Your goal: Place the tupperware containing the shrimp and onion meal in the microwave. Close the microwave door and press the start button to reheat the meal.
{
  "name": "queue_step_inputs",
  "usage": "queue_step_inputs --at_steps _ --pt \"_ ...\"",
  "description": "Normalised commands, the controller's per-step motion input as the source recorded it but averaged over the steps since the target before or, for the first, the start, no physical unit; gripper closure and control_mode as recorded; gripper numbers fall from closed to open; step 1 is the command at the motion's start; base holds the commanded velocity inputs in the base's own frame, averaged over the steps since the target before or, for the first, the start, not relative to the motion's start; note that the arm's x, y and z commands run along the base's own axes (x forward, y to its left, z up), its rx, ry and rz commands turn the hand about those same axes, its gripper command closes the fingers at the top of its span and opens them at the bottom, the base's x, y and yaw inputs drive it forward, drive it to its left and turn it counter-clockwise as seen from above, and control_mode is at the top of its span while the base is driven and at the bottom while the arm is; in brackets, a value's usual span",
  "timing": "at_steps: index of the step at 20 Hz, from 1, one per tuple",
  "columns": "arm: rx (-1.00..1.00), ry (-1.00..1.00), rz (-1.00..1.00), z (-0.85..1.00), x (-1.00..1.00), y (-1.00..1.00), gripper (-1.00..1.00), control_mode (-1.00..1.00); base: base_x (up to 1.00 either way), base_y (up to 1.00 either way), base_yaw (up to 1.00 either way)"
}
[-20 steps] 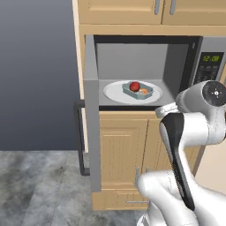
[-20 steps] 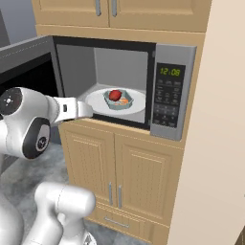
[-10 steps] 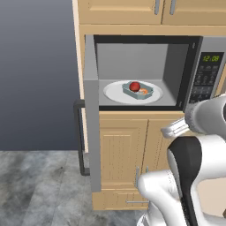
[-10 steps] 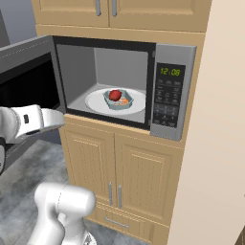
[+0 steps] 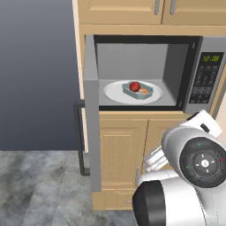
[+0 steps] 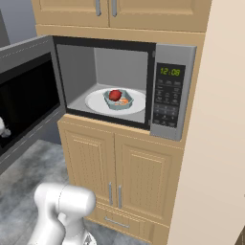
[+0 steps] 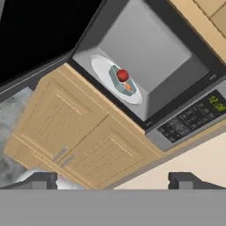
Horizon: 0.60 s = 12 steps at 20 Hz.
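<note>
The microwave (image 5: 204, 75) stands open, its door (image 5: 90, 119) swung out to the left. Inside, on a round white plate (image 5: 114, 92), rests the pale blue-grey tupperware (image 5: 139, 91) with the red onion (image 5: 134, 86) and orange shrimp (image 5: 143, 92). The right base view shows the same tupperware (image 6: 119, 100) beside the keypad panel (image 6: 169, 103) and the door (image 6: 26, 91) at the left. In the hand view my gripper (image 7: 112, 181) is open and empty, its fingertips (image 7: 42, 180) wide apart, well back from and below the tupperware (image 7: 121, 83).
Tan wooden cabinet doors (image 5: 119, 154) sit under the microwave, and more cabinets (image 6: 110, 9) sit above it. A tall tan side panel (image 6: 215, 143) rises to the right. The door's dark bar handle (image 5: 80, 137) sticks out over the grey floor (image 5: 39, 185).
My arm has drawn back and down from the front of the microwave cavity. The tupperware has stayed on the plate inside, and the gripper has stayed open.
</note>
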Motion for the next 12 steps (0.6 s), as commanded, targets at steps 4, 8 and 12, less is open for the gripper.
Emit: queue_step_inputs --at_steps 4,8,12 --pt "-0.3 0.0 0.0 0.0 -0.26 0.9 -1.0 -1.0 0.0 0.0 0.0" --pt "-0.3 0.0 -0.05 0.0 0.0 0.83 -1.0 -1.0 0.0 0.0 0.0" --pt "-0.29 0.0 -0.08 0.0 0.0 0.89 -1.0 -1.0 0.0 0.0 0.0"
